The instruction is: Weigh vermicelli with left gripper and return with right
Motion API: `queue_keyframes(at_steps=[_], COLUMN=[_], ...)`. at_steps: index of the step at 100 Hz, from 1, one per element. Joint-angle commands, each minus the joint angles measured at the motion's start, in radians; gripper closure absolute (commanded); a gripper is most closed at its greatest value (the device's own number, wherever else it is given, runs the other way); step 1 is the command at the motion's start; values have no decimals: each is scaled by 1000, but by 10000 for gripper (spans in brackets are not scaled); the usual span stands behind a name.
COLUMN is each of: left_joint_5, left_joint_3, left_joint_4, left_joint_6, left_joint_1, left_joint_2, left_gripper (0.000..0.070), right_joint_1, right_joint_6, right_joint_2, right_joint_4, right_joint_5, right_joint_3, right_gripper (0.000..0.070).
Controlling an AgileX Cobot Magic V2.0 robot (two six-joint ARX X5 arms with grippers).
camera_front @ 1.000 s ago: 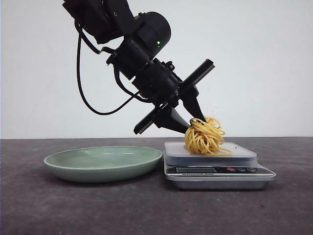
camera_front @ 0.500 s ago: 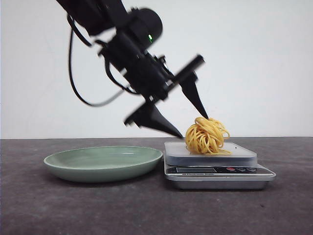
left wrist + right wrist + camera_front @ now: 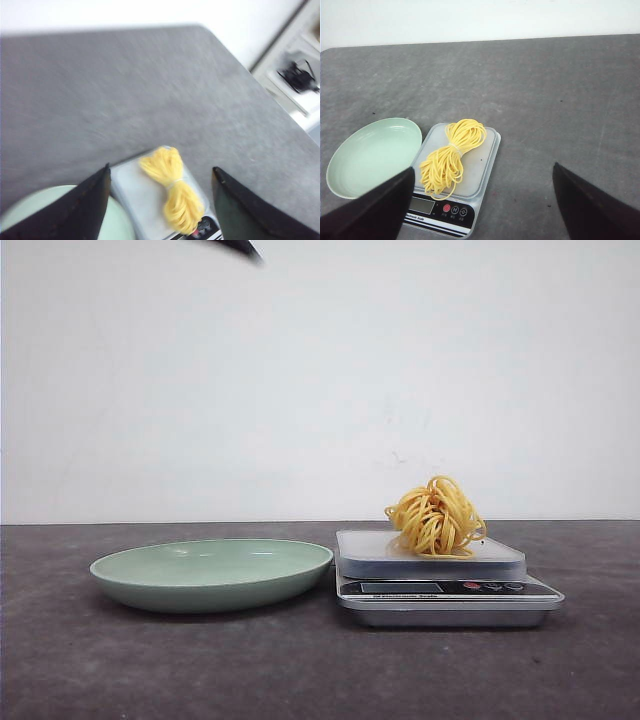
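The yellow vermicelli [image 3: 437, 517] lies loose on the platform of the silver kitchen scale [image 3: 445, 585]. It also shows in the left wrist view [image 3: 172, 189] and in the right wrist view [image 3: 451, 157]. My left gripper [image 3: 160, 172] is open and empty, raised high above the scale; only a black tip [image 3: 240, 248] of it shows at the top edge of the front view. My right gripper [image 3: 482, 172] is open and empty, well above the table near the scale [image 3: 455, 180]. It is out of the front view.
The pale green plate [image 3: 212, 573] sits empty just left of the scale, nearly touching it; it also shows in the right wrist view [image 3: 372, 155]. The table top is dark grey, with a white wall behind. Clutter lies beyond the table edge [image 3: 297, 75].
My left gripper let go of the vermicelli, opened, and rose up and to the left almost out of the front view. The vermicelli settled slightly to the right on the scale.
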Motion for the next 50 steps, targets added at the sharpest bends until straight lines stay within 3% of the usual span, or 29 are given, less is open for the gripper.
queue_keyframes(at_steps=[1, 31, 50], left_joint_5=[-35, -236, -296], left_joint_3=[23, 21, -8], left_joint_4=[-55, -383, -576], left_joint_6=[53, 64, -6], left_joint_1=[-9, -9, -9], left_joint_2=[-72, -460, -699], left_gripper=[307, 311, 360], right_joint_1=[2, 2, 2], right_joint_6=[-14, -14, -19], right_joint_2=[2, 2, 2], right_joint_4=[7, -11, -11], right_joint_5=[0, -1, -1], right_joint_3=[18, 18, 18], right_gripper=[144, 144, 144])
